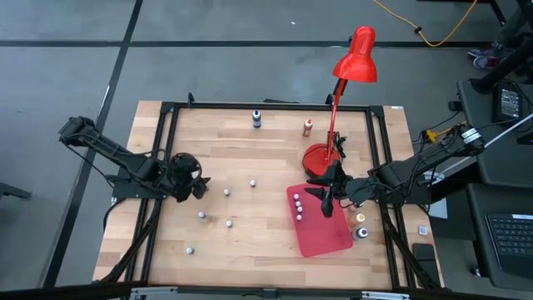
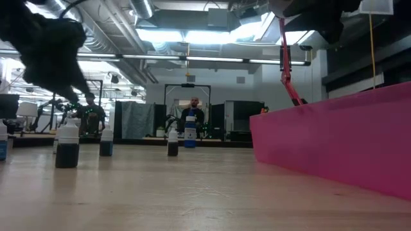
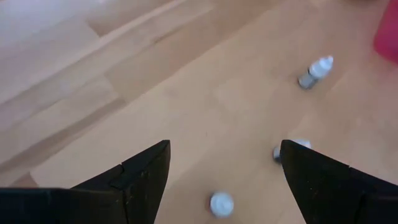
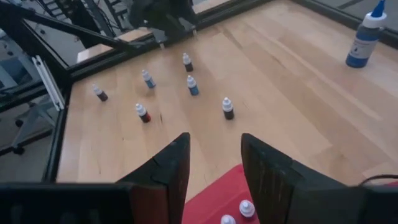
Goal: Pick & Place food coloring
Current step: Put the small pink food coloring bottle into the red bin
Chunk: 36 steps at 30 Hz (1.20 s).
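food coloring (image 4: 228,108): tiny pale-capped bottles upright on wood; both tools (image 3: 221,165) (image 4: 214,158) released

Right hand (image 4: 214,163) hovered with its fingers parted above a red mat (image 4: 214,202).
Four capped bottles (image 4: 238,213) stood on the mat; six small bottles (image 4: 228,108) dotted the wooden bench (image 4: 292,93), a blue bottle (image 4: 363,38) farther off.
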Tool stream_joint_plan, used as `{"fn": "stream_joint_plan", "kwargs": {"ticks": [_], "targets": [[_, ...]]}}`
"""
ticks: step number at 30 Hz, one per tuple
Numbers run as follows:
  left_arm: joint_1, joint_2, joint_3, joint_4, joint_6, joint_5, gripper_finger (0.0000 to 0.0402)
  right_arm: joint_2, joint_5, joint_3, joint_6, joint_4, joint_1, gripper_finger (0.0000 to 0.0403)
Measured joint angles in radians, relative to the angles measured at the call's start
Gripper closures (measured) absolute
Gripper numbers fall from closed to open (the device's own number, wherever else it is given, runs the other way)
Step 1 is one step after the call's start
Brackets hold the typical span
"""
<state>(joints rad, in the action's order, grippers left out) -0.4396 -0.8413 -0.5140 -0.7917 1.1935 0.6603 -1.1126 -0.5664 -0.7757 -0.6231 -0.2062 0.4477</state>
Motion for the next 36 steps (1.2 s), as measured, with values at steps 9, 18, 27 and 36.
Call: {"fn": "stream_joint_plan", "kwargs": {"ticks": [9,18,27,36], "targets": [[-0.201,-0.001,0.000,-0.155,0.119,0.037,0.0107,0.000,0.000,0.000,-0.002,-0.038,0.000,0.0258],[-0.317,-0.088,0.000,-0.139,0.266,0.024,0.0107,0.000,-0.014,0.000,-0.001,-0.039,0.000,0.0258],[-0.364,-0.269,0.000,-0.133,0.584,0.036,0.0107,0.000,-0.007,0.000,0.028,-0.045,0.000,0.0258],[-0.364,-0.434,0.000,-0.072,0.742,0.021,0.0107,0.000,0.038,0.000,0.089,-0.051,0.000,0.0258]]}}
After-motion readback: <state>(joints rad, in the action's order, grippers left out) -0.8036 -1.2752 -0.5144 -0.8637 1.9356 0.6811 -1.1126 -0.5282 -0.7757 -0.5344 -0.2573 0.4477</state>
